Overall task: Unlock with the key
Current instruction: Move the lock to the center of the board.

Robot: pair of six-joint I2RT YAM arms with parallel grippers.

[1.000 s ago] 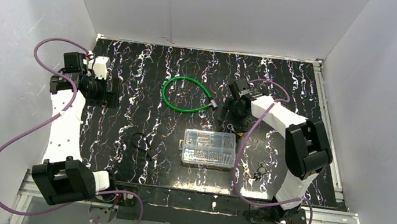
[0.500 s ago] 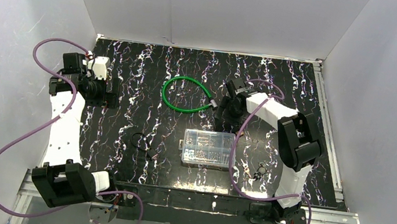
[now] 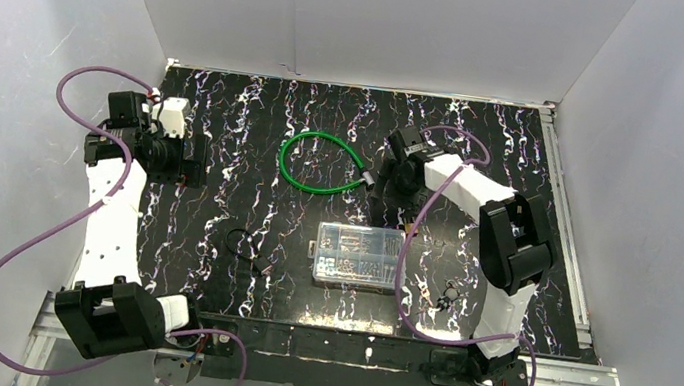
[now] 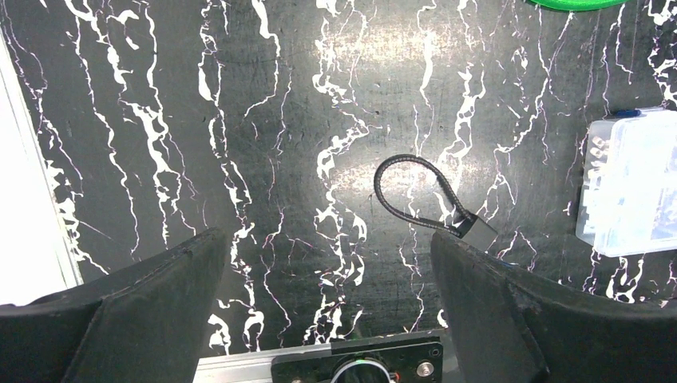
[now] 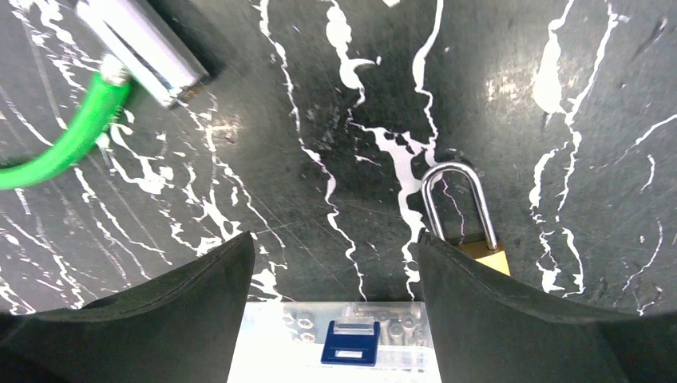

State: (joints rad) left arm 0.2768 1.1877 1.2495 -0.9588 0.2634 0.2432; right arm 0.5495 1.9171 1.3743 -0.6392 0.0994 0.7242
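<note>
While its two dark fingers stand spread wide with nothing held between them, the right end effector hangs low over the black, white-veined surface. The brass padlock with a curved silver shackle lies flat just beyond the tip of the finger at the right of the wrist view. The shackle's bow points away from the wrist, and most of the brass body is hidden behind that finger, so whether finger and lock touch cannot be told. At the bottom edge of that view, between the fingers, shows the clear plastic box with a blue latch. Farther out, at the upper left, the silver metal barrel of the green looped cable lock lies well apart from the padlock. The left end effector, near the surface's left edge, likewise gapes wide and empty. Its wrist view shows a small black cable loop with a dark block at its end lying on the surface just beyond the tip of its right-hand finger. In the top view a small dark item lies right of the box, too small to identify.
</note>
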